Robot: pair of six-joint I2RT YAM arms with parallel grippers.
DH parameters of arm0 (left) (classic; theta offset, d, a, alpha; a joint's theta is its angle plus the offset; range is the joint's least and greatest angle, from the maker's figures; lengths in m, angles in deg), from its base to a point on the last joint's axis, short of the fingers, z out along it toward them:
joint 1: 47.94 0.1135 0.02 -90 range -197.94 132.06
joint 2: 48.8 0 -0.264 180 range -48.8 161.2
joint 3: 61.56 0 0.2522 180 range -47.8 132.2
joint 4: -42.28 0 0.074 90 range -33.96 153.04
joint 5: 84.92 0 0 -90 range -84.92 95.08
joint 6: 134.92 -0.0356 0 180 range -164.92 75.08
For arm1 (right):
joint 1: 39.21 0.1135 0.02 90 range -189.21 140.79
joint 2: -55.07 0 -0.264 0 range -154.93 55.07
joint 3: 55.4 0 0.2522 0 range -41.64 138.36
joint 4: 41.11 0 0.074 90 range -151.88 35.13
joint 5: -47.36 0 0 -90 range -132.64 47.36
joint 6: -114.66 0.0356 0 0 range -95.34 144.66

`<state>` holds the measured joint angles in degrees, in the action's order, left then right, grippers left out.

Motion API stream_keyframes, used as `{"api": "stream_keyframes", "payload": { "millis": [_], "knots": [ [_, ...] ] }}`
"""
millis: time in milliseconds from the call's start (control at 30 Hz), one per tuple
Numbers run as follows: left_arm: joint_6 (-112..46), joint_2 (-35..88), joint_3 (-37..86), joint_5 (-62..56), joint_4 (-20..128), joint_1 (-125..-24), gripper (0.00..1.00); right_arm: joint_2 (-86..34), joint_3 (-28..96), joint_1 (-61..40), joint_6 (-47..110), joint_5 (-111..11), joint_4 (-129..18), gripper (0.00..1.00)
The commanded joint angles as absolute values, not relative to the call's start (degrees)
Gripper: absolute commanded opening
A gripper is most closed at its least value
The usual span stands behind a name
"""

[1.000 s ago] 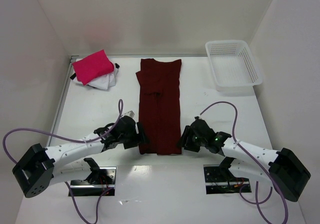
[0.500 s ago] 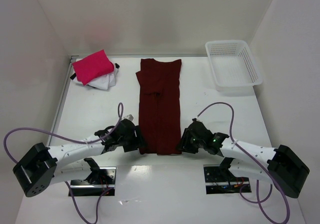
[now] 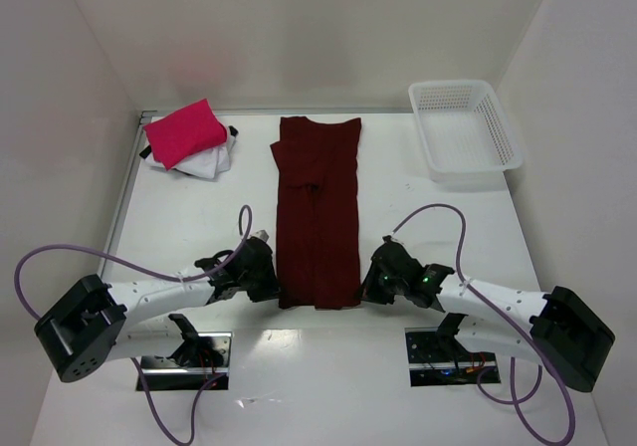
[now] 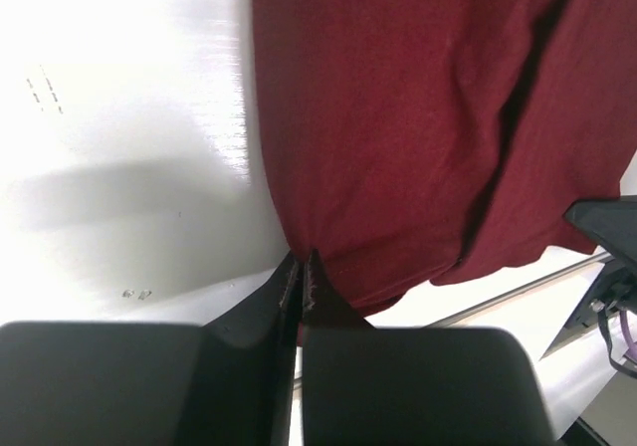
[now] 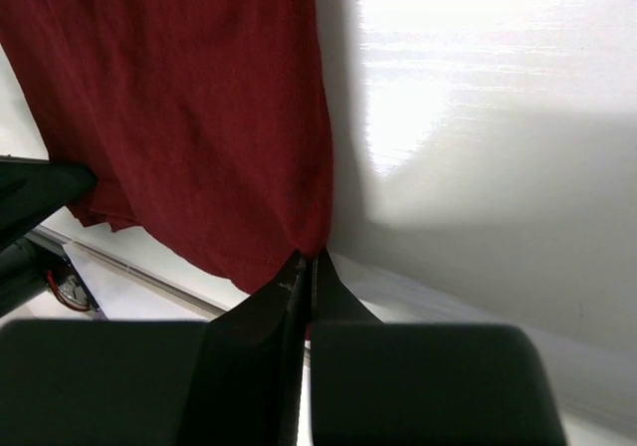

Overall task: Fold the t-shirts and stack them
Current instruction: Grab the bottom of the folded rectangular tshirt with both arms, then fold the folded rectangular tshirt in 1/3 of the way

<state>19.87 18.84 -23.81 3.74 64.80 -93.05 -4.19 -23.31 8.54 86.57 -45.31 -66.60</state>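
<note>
Midway: pink shirt [image 3: 182, 132] on white shirt [image 3: 204, 164]; maroon shirt [image 3: 317, 207] narrowed, hem corners clamped in both jaws; crossfold, stacking left.

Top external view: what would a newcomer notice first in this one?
The long maroon t-shirt lies flat down the middle of the table, with the left gripper and right gripper each pinched shut on a near corner of its hem. Next come the bright pink-red t-shirt folded atop a white t-shirt at far left, and the white mesh basket at far right.
</note>
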Motion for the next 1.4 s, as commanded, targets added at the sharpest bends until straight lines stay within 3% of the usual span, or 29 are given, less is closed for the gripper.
{"api": "stream_keyframes", "payload": {
  "millis": [0, 400, 833, 1367],
  "knots": [
    [19.9, 18.7, -23.4, 3.9, 65.6, -93.2, 0.00, -3.9, -22.6, 9.1, 86.7, -43.4, -64.7, 0.00],
    [7.8, 14.0, -6.8, 7.3, 76.7, -88.1, 0.00, -4.6, -6.2, 7.1, 79.3, -37.1, -72.6, 0.00],
    [-6.0, 37.9, 12.8, -0.3, 75.6, -74.1, 0.00, -25.1, 12.8, -9.2, 65.2, -40.8, -68.4, 0.00],
    [-13.2, 66.6, 40.6, -9.9, 78.1, -64.3, 0.00, -50.6, 32.1, -18.3, 62.9, -48.6, -64.9, 0.00]
  ]
}}
